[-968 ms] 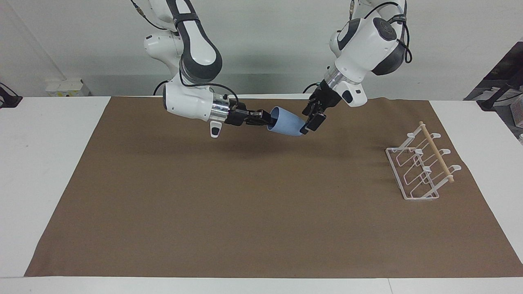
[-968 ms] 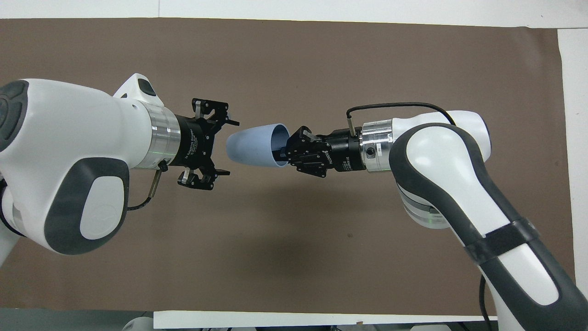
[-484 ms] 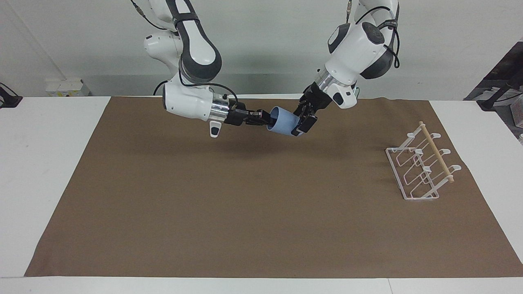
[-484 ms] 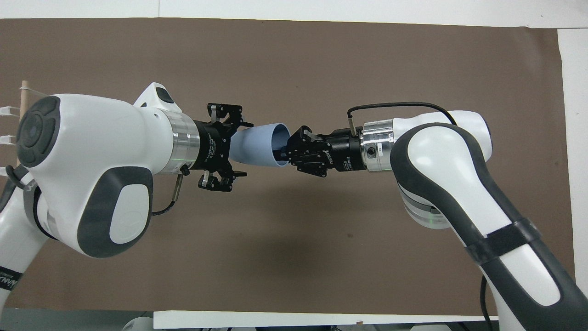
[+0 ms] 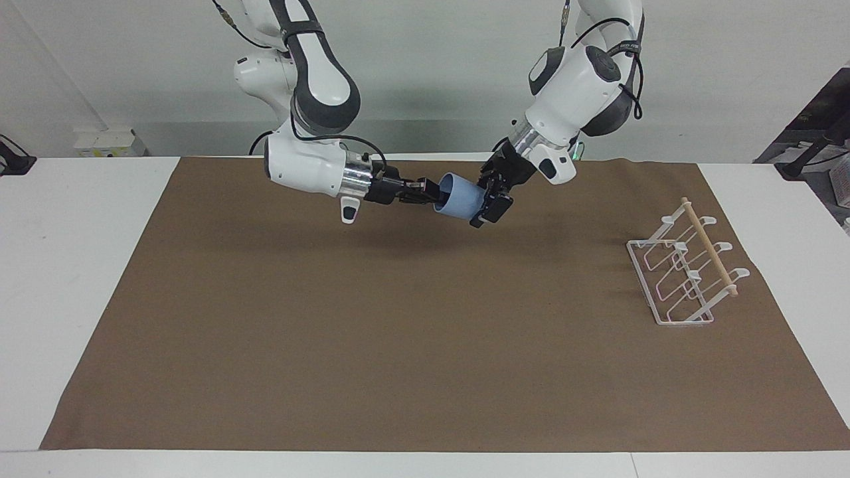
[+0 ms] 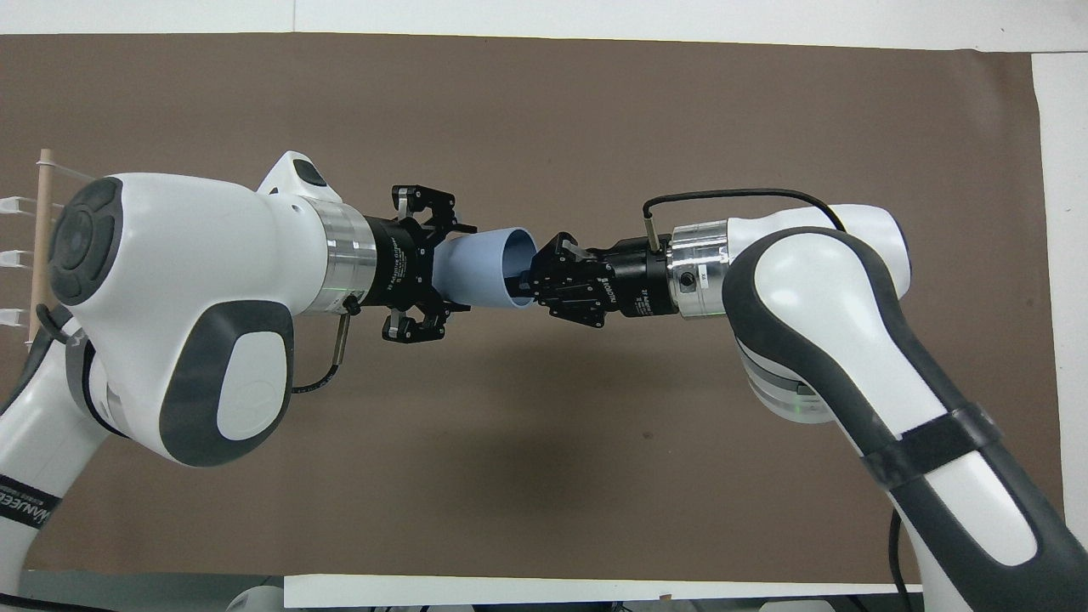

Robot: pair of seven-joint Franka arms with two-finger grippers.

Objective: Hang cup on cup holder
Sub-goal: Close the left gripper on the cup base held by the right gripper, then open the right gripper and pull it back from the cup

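The light blue cup (image 5: 459, 199) hangs on its side in the air over the brown mat, near the robots' edge. My right gripper (image 5: 431, 193) is shut on the cup's rim, one finger inside the mouth; it also shows in the overhead view (image 6: 529, 277). My left gripper (image 5: 488, 201) is open, its fingers (image 6: 422, 202) standing to either side of the narrow base of the cup (image 6: 480, 270) without touching it. The white wire cup holder (image 5: 684, 273) with its wooden dowel stands bare at the left arm's end of the mat.
A brown mat (image 5: 398, 345) covers most of the white table (image 5: 66, 265). In the overhead view only the dowel of the cup holder (image 6: 39, 242) and a few prong tips show, past the left arm's elbow.
My left gripper has moved in toward the cup and now straddles its base with open fingers. The right gripper and the cup have stayed nearly still.
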